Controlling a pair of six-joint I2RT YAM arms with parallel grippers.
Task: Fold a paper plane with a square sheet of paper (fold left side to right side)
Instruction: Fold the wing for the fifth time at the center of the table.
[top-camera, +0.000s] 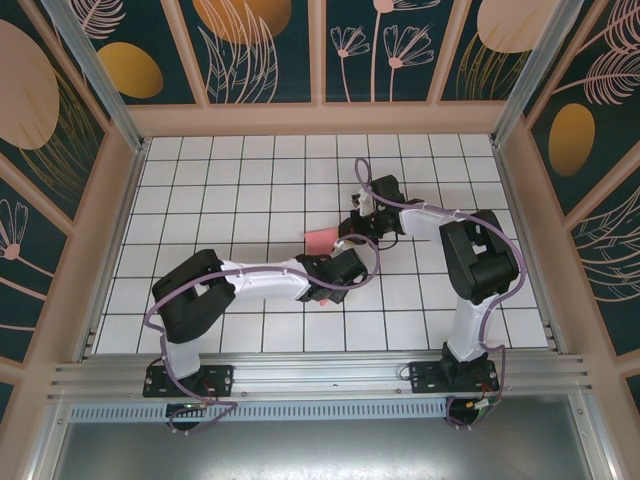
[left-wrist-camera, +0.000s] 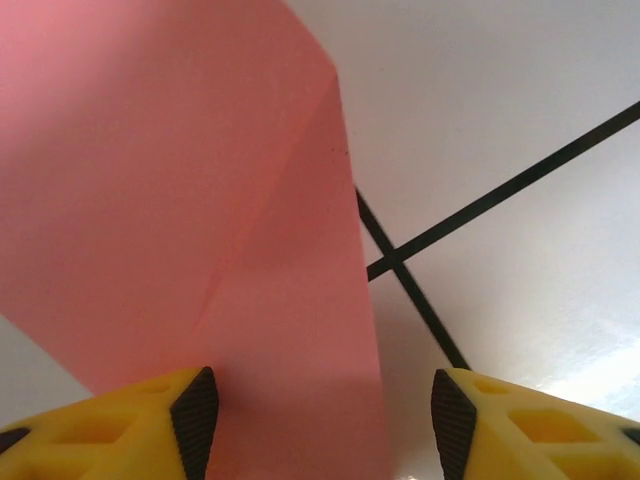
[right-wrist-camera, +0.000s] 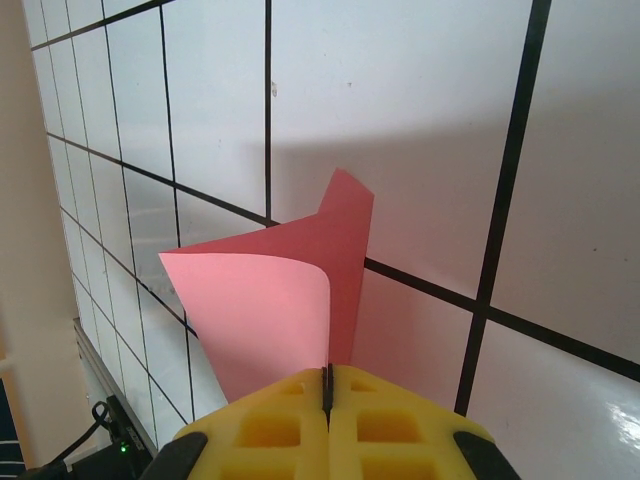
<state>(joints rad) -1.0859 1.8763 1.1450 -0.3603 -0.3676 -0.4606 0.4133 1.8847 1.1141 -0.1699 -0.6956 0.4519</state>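
Nearest, the left jaws stood apart, straddling the near end of the pink paper (left-wrist-camera: 180, 200), which lay partly folded on the white gridded counter (left-wrist-camera: 520, 120). Farther along the paper, the right jaws were clamped together on its lifted, curled edge.

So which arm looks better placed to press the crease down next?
Probably left: the left gripper is open and free, low over the pink paper, while the right gripper is shut, pinching its curled-over edge.
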